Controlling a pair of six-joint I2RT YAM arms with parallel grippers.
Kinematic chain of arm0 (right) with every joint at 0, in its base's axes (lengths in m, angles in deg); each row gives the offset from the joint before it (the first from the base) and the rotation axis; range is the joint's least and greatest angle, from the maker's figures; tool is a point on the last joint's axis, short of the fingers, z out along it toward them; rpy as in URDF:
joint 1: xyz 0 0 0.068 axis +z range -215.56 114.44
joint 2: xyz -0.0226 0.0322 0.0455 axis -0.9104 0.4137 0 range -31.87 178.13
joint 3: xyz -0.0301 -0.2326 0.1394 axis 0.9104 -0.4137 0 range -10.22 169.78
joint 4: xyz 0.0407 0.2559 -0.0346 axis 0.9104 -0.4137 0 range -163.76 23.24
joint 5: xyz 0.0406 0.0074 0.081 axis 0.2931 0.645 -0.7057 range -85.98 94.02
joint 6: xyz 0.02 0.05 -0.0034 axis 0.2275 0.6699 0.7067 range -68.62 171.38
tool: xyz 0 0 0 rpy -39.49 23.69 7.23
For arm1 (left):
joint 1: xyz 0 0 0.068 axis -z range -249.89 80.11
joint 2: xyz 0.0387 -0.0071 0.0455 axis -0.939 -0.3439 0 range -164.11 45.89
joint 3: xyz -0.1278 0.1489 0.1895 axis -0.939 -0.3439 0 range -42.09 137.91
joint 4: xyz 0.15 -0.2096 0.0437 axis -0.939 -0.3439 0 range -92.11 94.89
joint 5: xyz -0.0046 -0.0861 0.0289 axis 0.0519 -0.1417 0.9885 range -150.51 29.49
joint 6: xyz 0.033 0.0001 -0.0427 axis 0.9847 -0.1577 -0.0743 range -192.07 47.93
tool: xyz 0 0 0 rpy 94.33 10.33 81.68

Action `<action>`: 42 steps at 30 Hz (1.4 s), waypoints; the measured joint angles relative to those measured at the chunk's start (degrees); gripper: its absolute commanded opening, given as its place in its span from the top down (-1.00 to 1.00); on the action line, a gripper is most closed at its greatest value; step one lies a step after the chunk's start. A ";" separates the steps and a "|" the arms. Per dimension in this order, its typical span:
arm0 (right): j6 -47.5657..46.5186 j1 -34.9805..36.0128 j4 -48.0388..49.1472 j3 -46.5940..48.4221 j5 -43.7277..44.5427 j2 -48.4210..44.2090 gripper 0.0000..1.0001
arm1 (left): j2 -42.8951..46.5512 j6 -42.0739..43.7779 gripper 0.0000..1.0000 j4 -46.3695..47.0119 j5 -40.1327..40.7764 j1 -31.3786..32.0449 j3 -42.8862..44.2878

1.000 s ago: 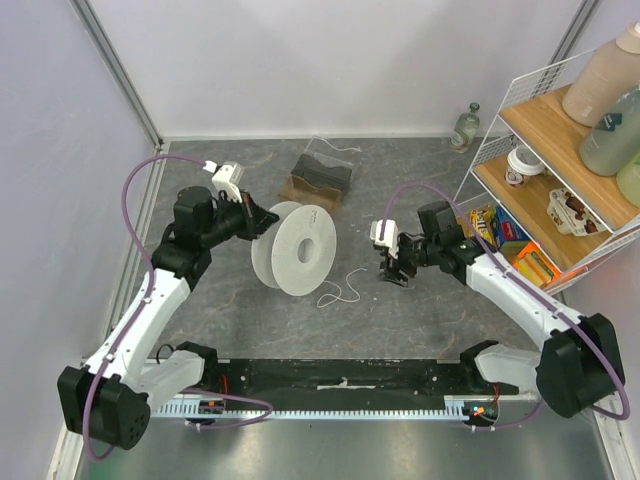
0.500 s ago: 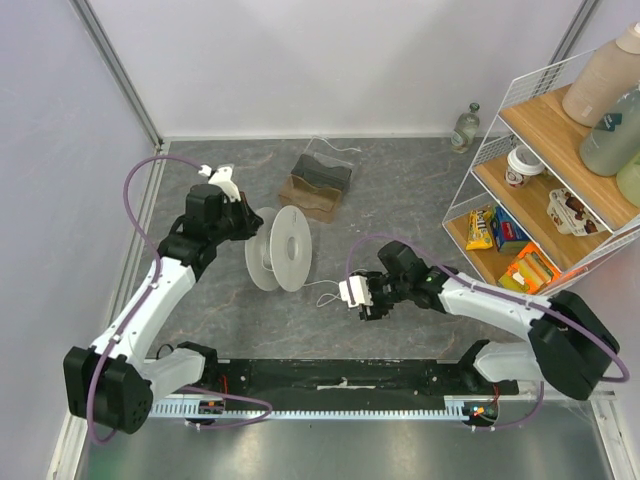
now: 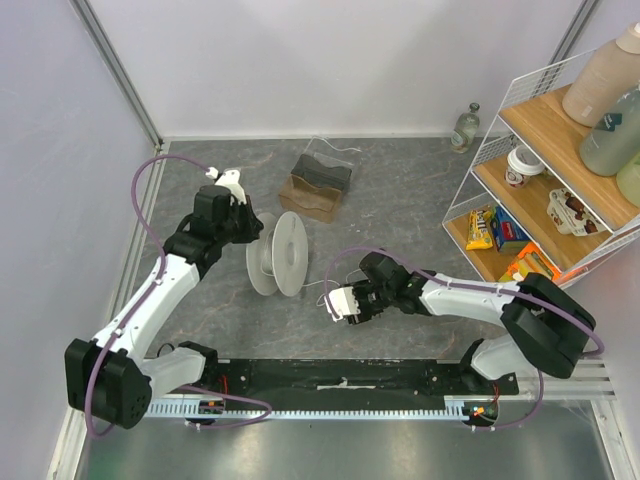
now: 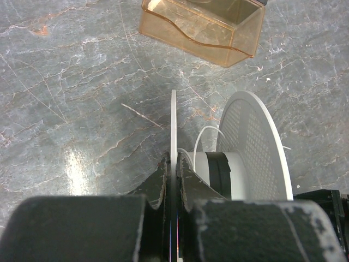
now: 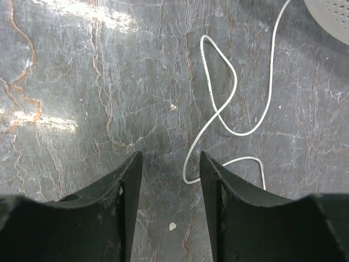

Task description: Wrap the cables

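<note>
Firstly, the left arm rises from its base at the near left corner, runs along the left side of the table and bends at the elbow toward the middle. The left gripper is fully closed and pinches the thin edge of one flange of the white spool. The spool stands on its edge, and both round flanges are upright. Behind it, near the back wall, there is a clear orange box.

The cable is a very thin white wire. In the left wrist view one part comes out from the hub of the spool, between the two flanges. The other part lies on the table in loose curves, just to the right of the spool.

The right arm stretches low from its base at the near right corner, far to the left, with the wrist turned down to the table. The right gripper has its jaws moderately apart and holds nothing. A bend of the cable lies on the table just ahead of the fingertips, closer to one finger.

At the right edge stands a wire shelf rack with bottles and packets.
</note>
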 measured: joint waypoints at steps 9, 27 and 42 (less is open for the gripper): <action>-0.20 2.23 1.99 2.38 5.09 3.85 0.62 | -0.15 2.12 0.96 0.26 0.04 1.90 0.02; 1.68 2.54 0.92 2.71 5.92 -0.68 1.00 | 5.05 9.79 -0.09 -1.66 -3.19 3.82 1.44; 3.02 3.98 -1.05 3.98 5.05 -0.68 1.00 | 17.49 14.62 -0.27 -6.45 -2.45 7.76 -8.20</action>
